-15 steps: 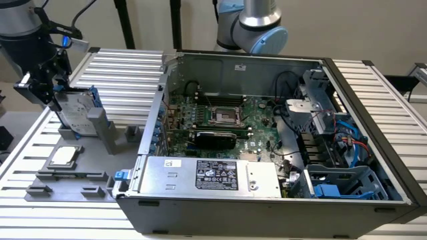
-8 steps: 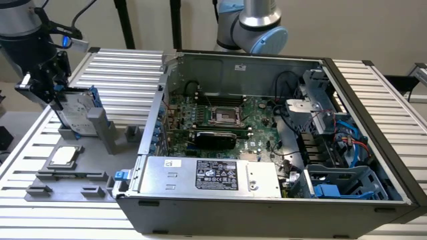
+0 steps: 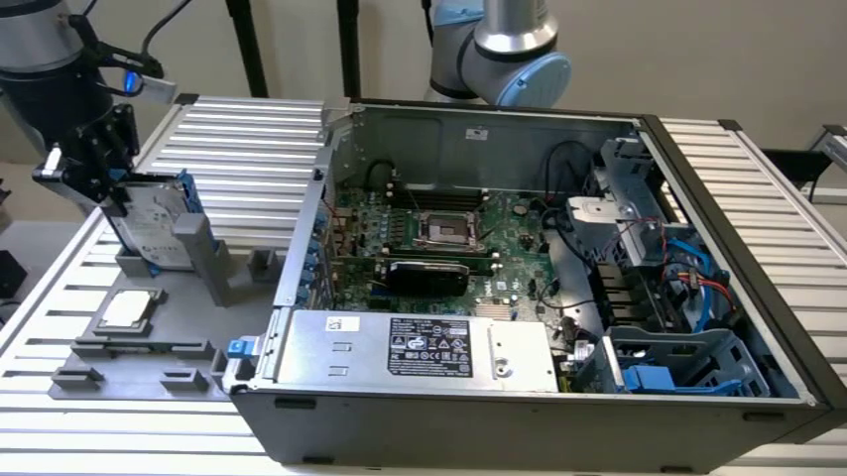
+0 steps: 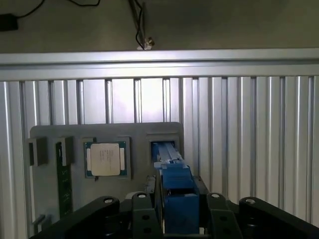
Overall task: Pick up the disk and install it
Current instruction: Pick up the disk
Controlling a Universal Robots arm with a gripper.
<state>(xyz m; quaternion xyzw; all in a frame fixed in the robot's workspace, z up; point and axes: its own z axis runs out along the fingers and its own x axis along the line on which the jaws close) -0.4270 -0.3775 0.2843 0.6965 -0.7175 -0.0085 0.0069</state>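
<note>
From my desk, I judge the job to be at its very start, with the pickup under way and the install untouched. The biggest thing in front of me is the open computer case (image 3: 530,428), lying on its side across the exterior view's right and middle. Its circuit board (image 3: 457,223) is exposed, the power supply (image 3: 411,347) sits along the near wall, and the blue-framed drive bay (image 3: 668,365) in the near right corner looks unfilled, so nothing is mounted yet. Everything rests on a ribbed aluminium table (image 3: 245,129) whose slats run out past both sides of the case. Behind it there is a plain pale wall, some dark stand legs (image 3: 245,40) and another robot arm. On the exterior view's left a grey parts tray (image 3: 73,365) lies on the slats, well apart from the drive bay. The disk (image 3: 146,226) stands upright on edge in a slot of that tray, blue carrier edge up, not lifted as far as I can see. The gripper (image 4: 178,196) sits right over it, straddling the top edge with the blue carrier between its jaws. I cannot tell whether the jaws are already pinching it or merely flanking it. Beside the disk, the small square processor chip (image 3: 126,309) lies flat in its own pocket, untouched.
</note>
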